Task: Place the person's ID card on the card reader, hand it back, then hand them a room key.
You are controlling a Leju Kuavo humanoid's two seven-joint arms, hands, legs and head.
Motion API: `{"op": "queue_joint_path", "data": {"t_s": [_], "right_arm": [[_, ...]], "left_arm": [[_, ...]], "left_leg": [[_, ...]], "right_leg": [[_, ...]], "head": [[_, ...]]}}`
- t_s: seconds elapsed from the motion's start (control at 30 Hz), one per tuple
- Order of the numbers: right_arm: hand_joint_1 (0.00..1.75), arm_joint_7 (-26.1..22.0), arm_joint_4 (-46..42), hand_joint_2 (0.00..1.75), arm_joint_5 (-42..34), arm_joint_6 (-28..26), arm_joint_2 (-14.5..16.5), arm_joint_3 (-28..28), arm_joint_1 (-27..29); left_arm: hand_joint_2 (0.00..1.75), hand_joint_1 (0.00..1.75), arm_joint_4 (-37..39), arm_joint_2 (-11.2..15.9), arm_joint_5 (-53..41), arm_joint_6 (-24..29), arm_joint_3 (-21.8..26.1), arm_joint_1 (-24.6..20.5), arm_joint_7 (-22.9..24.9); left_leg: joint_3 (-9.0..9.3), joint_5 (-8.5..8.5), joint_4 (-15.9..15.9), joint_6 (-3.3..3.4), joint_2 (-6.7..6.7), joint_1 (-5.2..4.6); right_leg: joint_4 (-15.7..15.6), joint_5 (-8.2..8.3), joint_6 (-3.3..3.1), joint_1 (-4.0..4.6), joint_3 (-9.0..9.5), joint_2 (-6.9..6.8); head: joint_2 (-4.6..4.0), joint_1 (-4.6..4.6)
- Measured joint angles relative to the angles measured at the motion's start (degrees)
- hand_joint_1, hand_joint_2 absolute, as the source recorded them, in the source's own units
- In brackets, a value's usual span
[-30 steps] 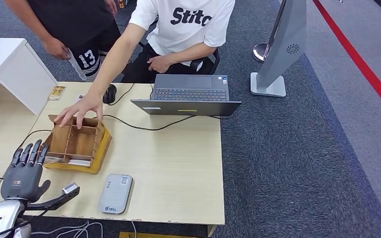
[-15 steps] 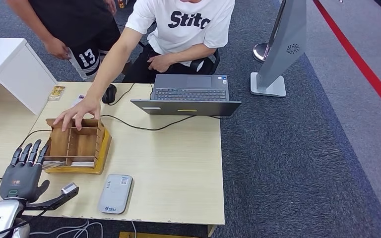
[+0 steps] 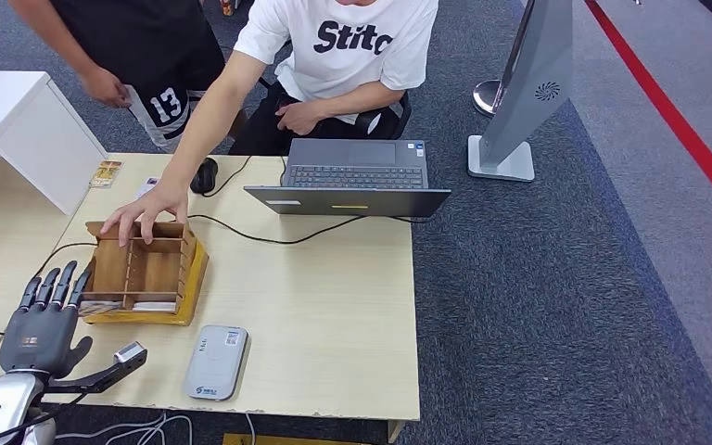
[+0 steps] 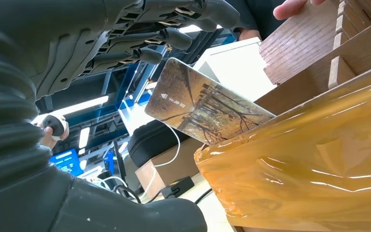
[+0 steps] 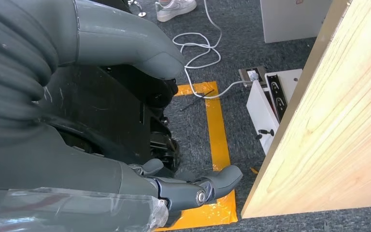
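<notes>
Room key [image 4: 203,108]: flat card with rounded corners, printed with a brownish scene of bare trees and a small white mark near one end. It stands tilted out of the near-left compartment of the wooden organiser [image 3: 144,269], one end down behind the amber film wrapping the box's lower edge.

Left robot hand [image 3: 42,320]: fingers spread apart and extended, tips at the organiser's near-left corner; in the left wrist view the fingers [image 4: 174,36] sit just above the card's free end. Contact cannot be judged; nothing is gripped.

Right robot hand [image 5: 193,188]: hangs beside the counter edge [image 5: 319,135] above the floor, fingers extended and open, holding nothing.

A person's hand [image 3: 148,209] rests on the organiser's far rim.

Card reader [image 3: 216,362]: grey, lies flat near the counter's front edge, just right of the organiser. Open counter [image 3: 334,297] stretches from the reader to the right edge and back to the laptop [image 3: 352,181]; a black cable crosses in front of it.
</notes>
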Motion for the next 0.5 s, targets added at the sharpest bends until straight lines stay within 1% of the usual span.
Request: {"op": "queue_joint_path", "data": {"t_s": [0.07, 0.2, 0.5], "right_arm": [[0.00, 0.0, 0.0, 1.75, 0.0, 0.0, 0.0, 0.0, 0.0], [0.00, 0.0, 0.0, 1.75, 0.0, 0.1, 0.0, 0.0, 0.0], [0.00, 0.0, 0.0, 1.75, 0.0, 0.1, 0.0, 0.0, 0.0]], "left_arm": [[1.75, 0.00, 0.0, 0.0, 0.0, 0.0, 0.0, 0.0, 0.0], [1.75, 1.75, 0.0, 0.1, 0.0, 0.0, 0.0, 0.0, 0.0], [1.75, 1.75, 0.0, 0.1, 0.4, 0.0, -0.1, 0.0, 0.1]], "left_leg": [[0.00, 0.00, 0.0, 0.00, 0.00, 0.00], [0.00, 0.00, 0.0, 0.00, 0.00, 0.00], [0.00, 0.00, 0.0, 0.00, 0.00, 0.00]], "right_leg": [[0.0, 0.00, 0.00, 0.00, 0.00, 0.00], [0.0, 0.00, 0.00, 0.00, 0.00, 0.00], [0.0, 0.00, 0.00, 0.00, 0.00, 0.00]], "head": [[-0.01, 0.00], [0.00, 0.00], [0.00, 0.00]]}}
